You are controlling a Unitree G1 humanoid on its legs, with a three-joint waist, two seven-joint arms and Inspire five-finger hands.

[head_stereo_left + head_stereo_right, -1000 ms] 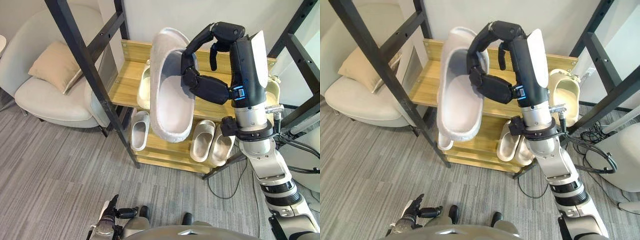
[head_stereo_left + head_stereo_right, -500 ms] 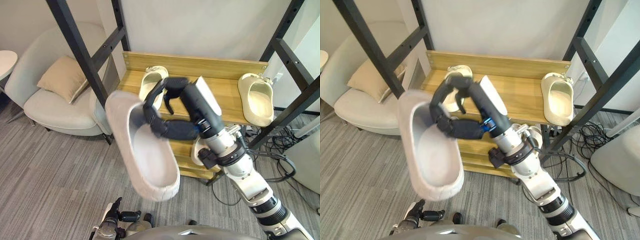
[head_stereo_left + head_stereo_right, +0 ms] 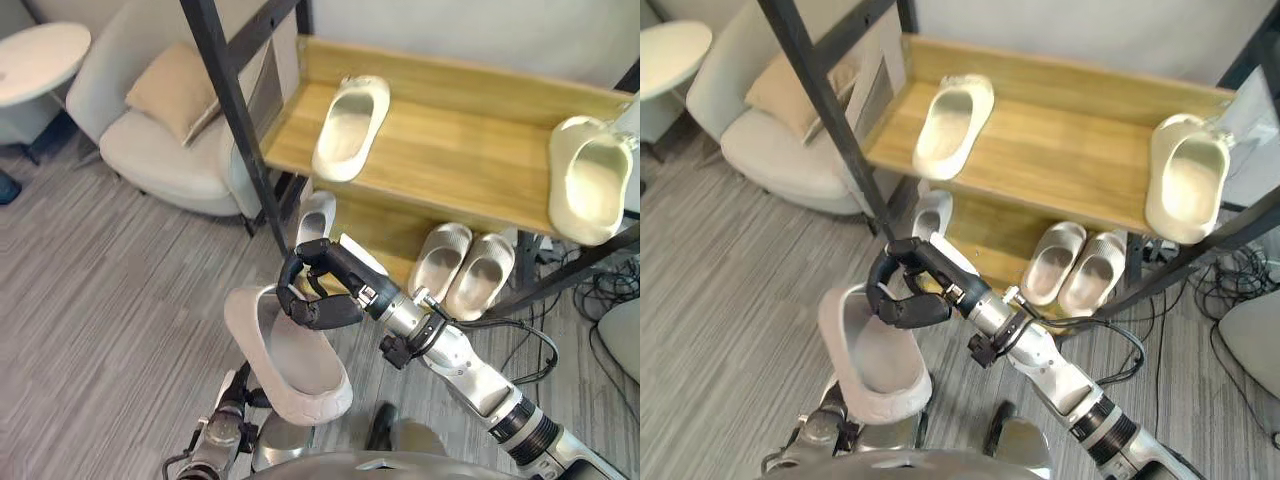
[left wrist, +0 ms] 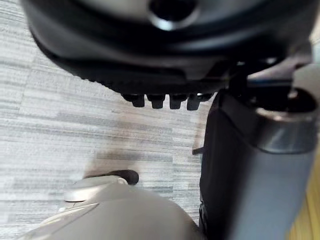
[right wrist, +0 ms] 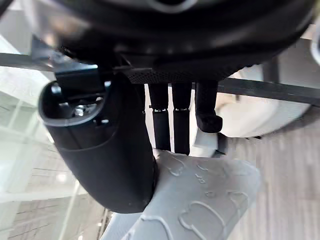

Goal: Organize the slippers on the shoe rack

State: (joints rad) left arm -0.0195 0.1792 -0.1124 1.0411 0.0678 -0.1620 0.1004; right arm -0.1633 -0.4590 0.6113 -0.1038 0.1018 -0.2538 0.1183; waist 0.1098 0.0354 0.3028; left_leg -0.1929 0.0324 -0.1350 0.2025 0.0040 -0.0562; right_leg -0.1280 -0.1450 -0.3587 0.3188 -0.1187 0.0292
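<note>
**Slipper gripped low before the rack**

Left eye view: the right hand [image 3: 318, 297] has its fingers and thumb clamped on a slipper [image 3: 290, 355], held over the floor [image 3: 110, 300] in front of the rack [image 3: 460, 150]. A post [image 3: 240, 140] stands by the rack's left corner. The top shelf carries a left slipper [image 3: 350, 125] and a right slipper [image 3: 590, 190] at its right edge.

Left wrist view: the left hand [image 4: 165, 55] is empty, and its fingers seem relaxed.

Right wrist view: the right hand's fingers [image 5: 172, 125] curl round the slipper's edge.
</note>
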